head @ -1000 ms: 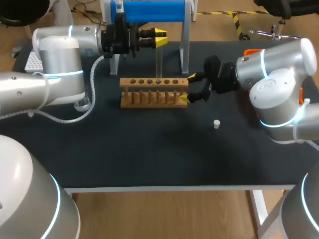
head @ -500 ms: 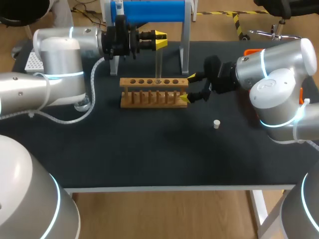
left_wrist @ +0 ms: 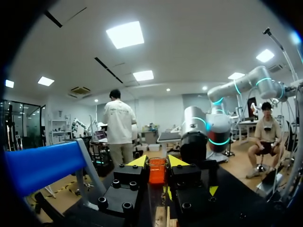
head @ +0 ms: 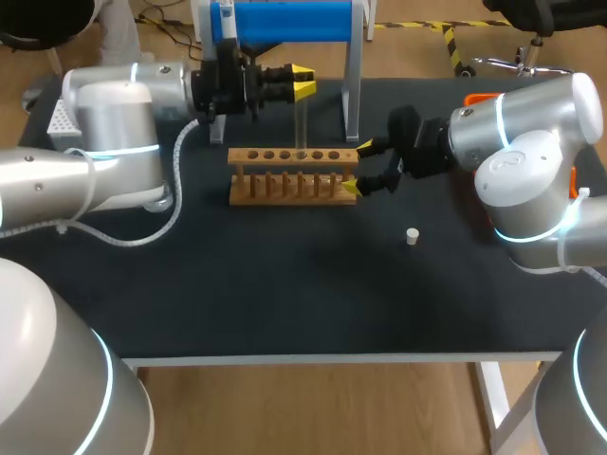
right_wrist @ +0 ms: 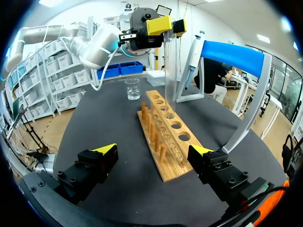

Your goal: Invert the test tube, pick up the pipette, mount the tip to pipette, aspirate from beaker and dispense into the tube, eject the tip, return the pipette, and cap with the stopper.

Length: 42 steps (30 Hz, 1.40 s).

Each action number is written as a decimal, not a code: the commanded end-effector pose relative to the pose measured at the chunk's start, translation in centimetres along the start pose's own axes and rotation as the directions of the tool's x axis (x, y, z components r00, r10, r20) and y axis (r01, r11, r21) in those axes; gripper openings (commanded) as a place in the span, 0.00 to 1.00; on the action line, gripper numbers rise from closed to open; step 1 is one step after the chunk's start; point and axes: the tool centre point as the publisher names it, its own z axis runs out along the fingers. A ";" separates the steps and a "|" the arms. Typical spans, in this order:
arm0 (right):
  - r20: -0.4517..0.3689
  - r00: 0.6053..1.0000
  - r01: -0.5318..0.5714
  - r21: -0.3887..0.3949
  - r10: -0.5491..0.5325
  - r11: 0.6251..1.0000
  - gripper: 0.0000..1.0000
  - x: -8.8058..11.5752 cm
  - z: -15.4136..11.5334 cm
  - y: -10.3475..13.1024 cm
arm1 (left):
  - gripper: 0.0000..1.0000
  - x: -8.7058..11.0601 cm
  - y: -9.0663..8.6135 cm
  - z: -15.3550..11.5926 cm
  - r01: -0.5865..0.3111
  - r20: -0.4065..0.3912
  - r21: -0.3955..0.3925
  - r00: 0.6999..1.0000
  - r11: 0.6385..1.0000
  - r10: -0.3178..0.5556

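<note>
My left gripper is shut on the top of a clear test tube that hangs upright, its lower end at a hole of the wooden rack. The right wrist view shows the same tube under the left gripper, above the rack. In the left wrist view the tube's end sits between the yellow tips. My right gripper stands open, its fingers on either side of the rack's right end, not touching it; the right gripper holds nothing. The white stopper lies on the mat. The pipette hangs on the blue stand.
A glass beaker stands beyond the rack's far end, partly hidden behind my left arm in the head view. A white tip box sits at the table's far left edge. The stand's grey legs rise just behind the rack.
The left gripper has dipped slightly with the tube and its arm has shifted a little. The right arm, rack and stopper have not moved.
</note>
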 end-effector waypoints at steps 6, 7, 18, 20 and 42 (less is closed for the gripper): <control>-0.001 1.000 0.000 0.000 0.000 1.000 1.00 0.0 -0.1 0.0 | 0.00 0.4 0.5 -0.1 0.002 0.011 -0.017 1.000 1.000 -0.001; -0.001 1.000 0.000 0.000 0.000 1.000 1.00 0.0 -0.1 0.0 | 0.00 0.4 0.5 -0.1 0.003 0.011 -0.017 1.000 1.000 -0.003; -0.001 1.000 0.000 0.000 0.000 1.000 1.00 0.0 -0.1 0.0 | 0.00 0.3 1.1 -0.2 0.002 0.023 -0.019 1.000 1.000 -0.002; -0.001 1.000 0.000 0.000 0.000 1.000 1.00 0.0 -0.1 0.0 | 0.00 0.2 1.2 -0.2 0.002 0.025 -0.018 1.000 1.000 -0.002; -0.001 1.000 0.000 0.000 0.000 1.000 1.00 0.0 -0.1 0.0 | 0.00 -0.1 2.9 -0.5 0.036 0.035 -0.024 0.999 0.999 -0.035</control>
